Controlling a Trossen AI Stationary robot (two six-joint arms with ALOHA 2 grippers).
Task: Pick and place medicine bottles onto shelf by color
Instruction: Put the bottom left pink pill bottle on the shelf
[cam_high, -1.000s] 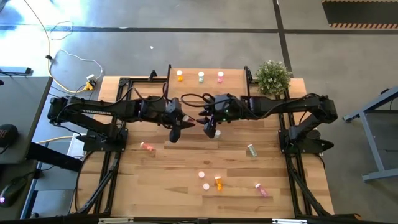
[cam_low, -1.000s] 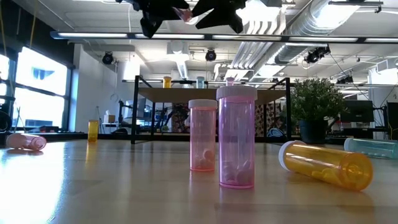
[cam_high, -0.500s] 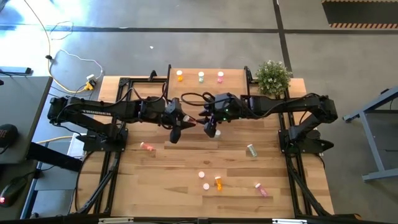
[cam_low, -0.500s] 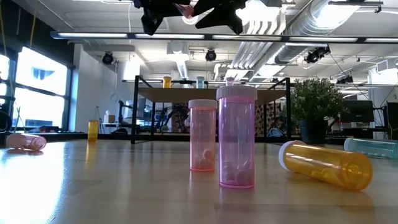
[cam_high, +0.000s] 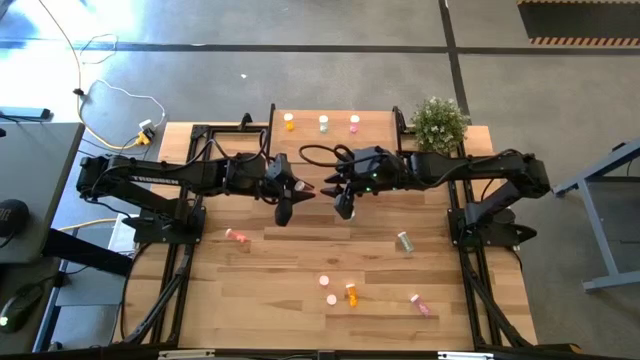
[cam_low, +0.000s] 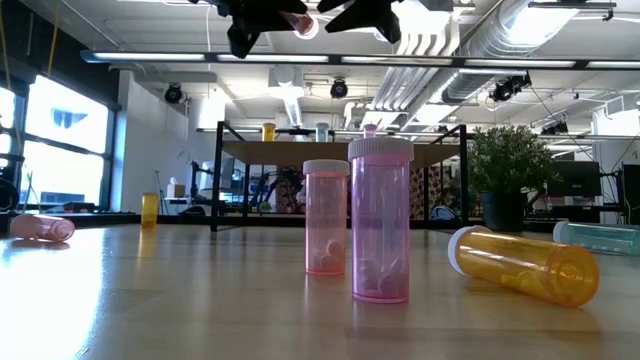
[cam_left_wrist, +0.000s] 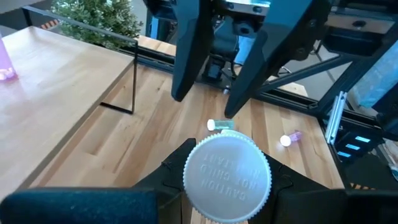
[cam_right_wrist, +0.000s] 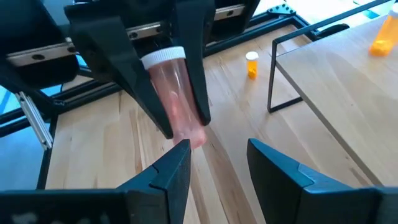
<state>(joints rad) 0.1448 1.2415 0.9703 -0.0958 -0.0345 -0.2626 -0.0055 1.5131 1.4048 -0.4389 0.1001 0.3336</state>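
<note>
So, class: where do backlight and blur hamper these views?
Low view: bright ceiling lights leave both claws as black silhouettes; the nearest pink bottle is sharp. Left wrist view: the held bottle's white cap is slightly soft. Right wrist view: the pink bottle looks blurred.

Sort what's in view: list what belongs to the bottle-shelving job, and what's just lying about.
Job:
- pink translucent bottle with white cap, gripped by the left claw
- right claw, open beside it
- small light-wood shelf on black legs
- orange, green and pink bottles on it

Lying about:
- green potted plant
- white cable on the floor
</note>
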